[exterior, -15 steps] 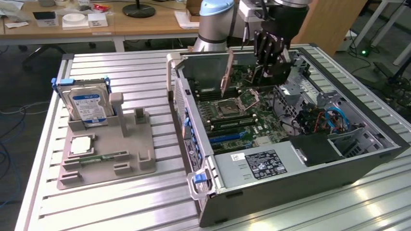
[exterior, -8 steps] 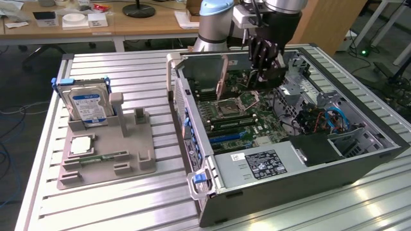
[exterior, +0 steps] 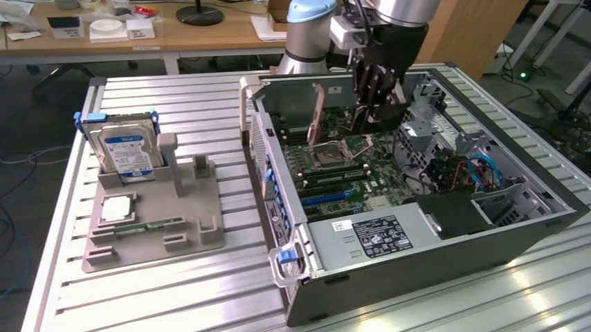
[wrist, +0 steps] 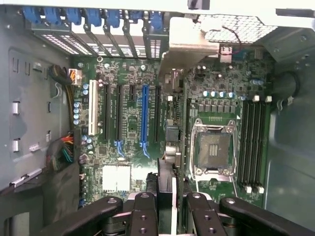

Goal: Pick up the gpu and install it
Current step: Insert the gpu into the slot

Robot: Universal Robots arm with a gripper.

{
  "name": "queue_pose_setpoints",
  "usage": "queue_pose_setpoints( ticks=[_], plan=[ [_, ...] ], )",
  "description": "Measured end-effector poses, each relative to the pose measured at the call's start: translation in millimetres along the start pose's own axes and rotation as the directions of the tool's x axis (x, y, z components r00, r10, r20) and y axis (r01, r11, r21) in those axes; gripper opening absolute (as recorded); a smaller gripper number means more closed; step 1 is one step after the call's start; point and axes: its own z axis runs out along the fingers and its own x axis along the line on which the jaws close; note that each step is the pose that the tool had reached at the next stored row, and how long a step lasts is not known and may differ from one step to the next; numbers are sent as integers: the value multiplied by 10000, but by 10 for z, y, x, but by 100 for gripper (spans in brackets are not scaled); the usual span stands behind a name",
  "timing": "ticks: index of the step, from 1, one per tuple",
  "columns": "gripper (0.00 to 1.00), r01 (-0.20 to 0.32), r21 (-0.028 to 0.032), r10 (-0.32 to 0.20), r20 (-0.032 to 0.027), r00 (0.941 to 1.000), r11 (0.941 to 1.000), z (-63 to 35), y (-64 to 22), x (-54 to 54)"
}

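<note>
My gripper [exterior: 373,97] hangs inside the open computer case [exterior: 434,266], above the motherboard [exterior: 369,169]. It is shut on the gpu [exterior: 389,116], a thin dark card held on edge. In the wrist view the gpu [wrist: 166,179] runs edge-on away from the gripper [wrist: 167,214], and its pale metal bracket [wrist: 184,49] reaches the case's rear slot openings. The card hovers above the board beside the blue expansion slot [wrist: 144,118] and a black slot, between them and the CPU socket [wrist: 212,147]. I cannot tell whether its edge touches a slot.
A grey parts holder [exterior: 152,232] sits at the exterior view's left with a hard drive [exterior: 129,153], a CPU chip [exterior: 118,207] and a memory stick [exterior: 148,227]. Cables [exterior: 480,173] and the power supply [exterior: 378,235] crowd the case. Wooden desks stand behind.
</note>
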Motion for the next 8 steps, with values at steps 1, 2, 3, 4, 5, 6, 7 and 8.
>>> queue_pose_setpoints(
  ticks=[1,2,3,4,5,6,7,8],
  plan=[
    [27,8,1,-8,2,10000,10000,8,10,5],
    [27,9,0,-9,2,10000,10000,23,25,5],
    [27,8,0,-8,1,10000,10000,40,46,6],
    [27,9,0,-9,0,10000,10000,60,69,5],
    [27,8,5,-8,2,10000,10000,76,87,5],
    [27,9,35,-9,1,10000,10000,86,101,5],
    [27,10,102,-10,-3,10000,9999,92,113,5],
    [27,11,165,-11,-5,10000,9999,99,125,5]
  ],
)
